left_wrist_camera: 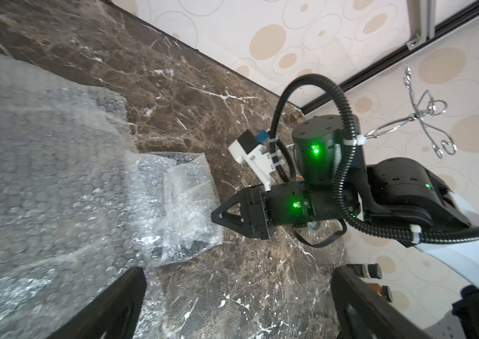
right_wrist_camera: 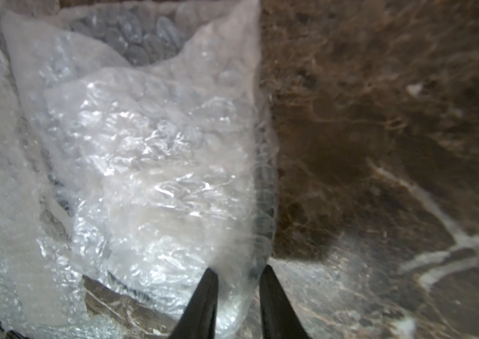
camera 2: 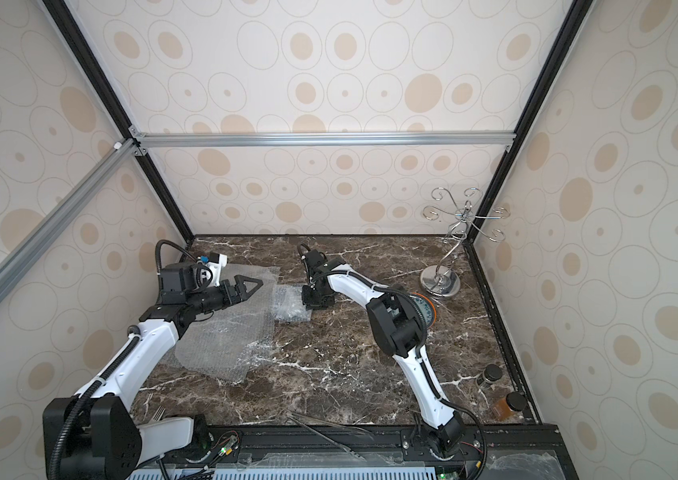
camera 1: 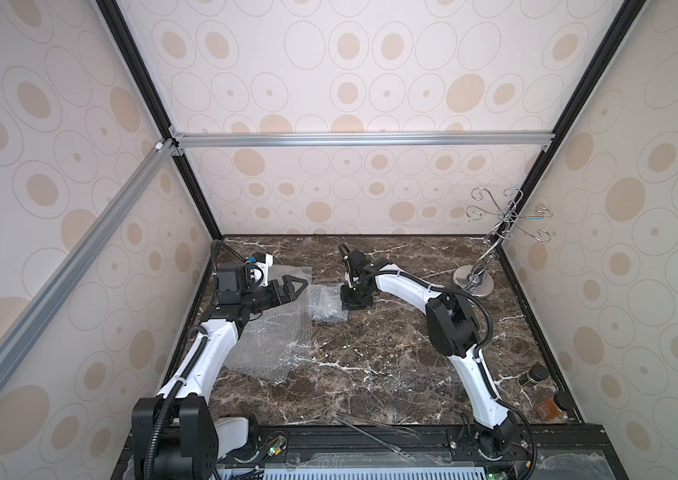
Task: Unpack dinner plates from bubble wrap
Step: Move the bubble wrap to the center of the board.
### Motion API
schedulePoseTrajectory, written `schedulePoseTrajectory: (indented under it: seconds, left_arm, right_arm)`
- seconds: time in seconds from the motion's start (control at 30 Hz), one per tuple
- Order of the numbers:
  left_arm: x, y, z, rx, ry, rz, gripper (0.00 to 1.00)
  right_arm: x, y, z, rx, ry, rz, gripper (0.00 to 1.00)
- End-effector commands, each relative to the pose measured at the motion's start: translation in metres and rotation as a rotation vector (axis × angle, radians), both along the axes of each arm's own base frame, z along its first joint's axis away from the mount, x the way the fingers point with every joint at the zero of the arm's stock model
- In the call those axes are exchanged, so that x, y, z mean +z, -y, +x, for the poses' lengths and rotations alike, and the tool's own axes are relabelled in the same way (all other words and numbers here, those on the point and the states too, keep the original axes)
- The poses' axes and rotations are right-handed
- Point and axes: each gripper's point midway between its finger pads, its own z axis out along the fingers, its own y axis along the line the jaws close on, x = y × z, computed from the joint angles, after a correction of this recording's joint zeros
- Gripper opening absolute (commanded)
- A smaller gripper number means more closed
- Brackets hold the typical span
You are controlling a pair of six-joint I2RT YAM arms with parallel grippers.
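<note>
The right pincer [right_wrist_camera: 239,273] points down at a small bundle of bubble wrap [right_wrist_camera: 144,161] on the brown stone table [camera 1: 370,353]; its two black fingers [right_wrist_camera: 206,299] stand close together, one on each side of the bundle's near edge, with a fold of wrap in the gap; I cannot tell if they squeeze it; something dark shows through the wrap just past the tips; the left pincer [camera 1: 299,286] hangs to the left of the right pincer, a little apart from it; its fingers [left_wrist_camera: 115,305] are spread wide with nothing between them; flat sheets [camera 1: 275,332] of the same wrap lie under the left pincer and reach up to the bundle; in a top view two plates [camera 2: 426,311], one orange and one pale, sit together well to the right of the right pincer, half hidden by that arm's elbow; a shiny wire stand [camera 1: 484,286] is farther right, near the back corner; two little jars [camera 1: 534,374] stand far from both pincers, by the right wall
</note>
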Motion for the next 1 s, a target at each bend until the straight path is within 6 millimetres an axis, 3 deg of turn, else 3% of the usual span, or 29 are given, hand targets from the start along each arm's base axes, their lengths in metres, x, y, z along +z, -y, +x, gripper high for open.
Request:
schedulePoseTrajectory:
  seconds: [0.0, 0.27, 0.63, 0.8, 0.97]
  left_arm:
    - [0.005, -0.015, 0.005, 0.057, 0.018, 0.056, 0.99]
    - [0.002, -0.020, 0.006, 0.087, 0.020, 0.065, 0.99]
    - [-0.018, -0.036, 0.009, 0.179, -0.043, 0.149, 0.99]
    - [-0.036, -0.046, 0.006, 0.274, -0.098, 0.221, 0.99]
    - [-0.042, -0.040, -0.001, 0.289, -0.095, 0.192, 0.99]
  right_arm:
    - [-0.013, 0.002, -0.006, -0.009, -0.019, -0.027, 0.19]
    - [-0.006, 0.016, -0.005, -0.037, 0.007, -0.035, 0.09]
    - [0.010, 0.047, -0.009, -0.136, 0.015, -0.033, 0.08]
    - [0.015, 0.065, -0.014, -0.184, 0.014, -0.047, 0.06]
    - [0.020, 0.085, -0.022, -0.218, 0.034, -0.053, 0.06]
